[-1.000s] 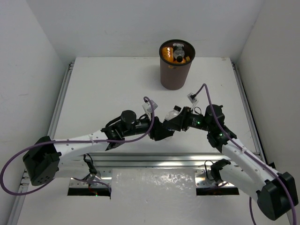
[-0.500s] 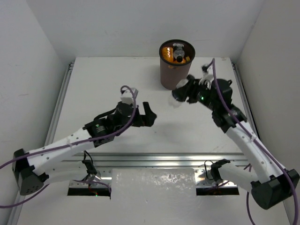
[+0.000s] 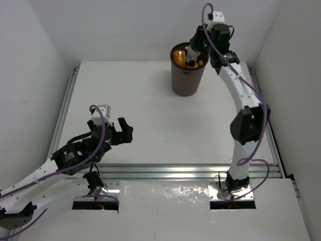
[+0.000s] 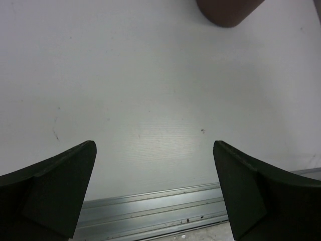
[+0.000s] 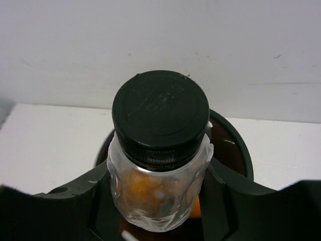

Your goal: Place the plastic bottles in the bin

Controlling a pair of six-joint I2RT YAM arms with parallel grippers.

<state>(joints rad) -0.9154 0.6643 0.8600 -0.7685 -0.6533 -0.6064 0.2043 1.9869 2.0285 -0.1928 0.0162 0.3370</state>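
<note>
The dark brown bin [image 3: 186,80] stands at the back of the table, with orange plastic bottles [image 3: 179,54] lying inside it. My right gripper [image 3: 195,47] hovers over the bin's mouth, shut on a clear plastic bottle [image 5: 159,191] with a black cap [image 5: 160,113]. The bin's rim [image 5: 235,145] shows just behind and below that bottle. Far off at the near left, my left gripper [image 3: 125,131] is open with nothing in it. Its fingers [image 4: 50,186] stand wide apart over bare table. The bin's base [image 4: 228,12] shows at the top of the left wrist view.
An aluminium rail [image 3: 175,170] runs along the near edge of the table, also seen under the left gripper's fingers [image 4: 150,211]. Side rails [image 3: 65,110] border the white table. White walls close in on three sides, close behind the bin.
The left gripper let go of the bottle, opened wide and drew back to the near left. The right arm carried the bottle from mid-table up over the bin.
</note>
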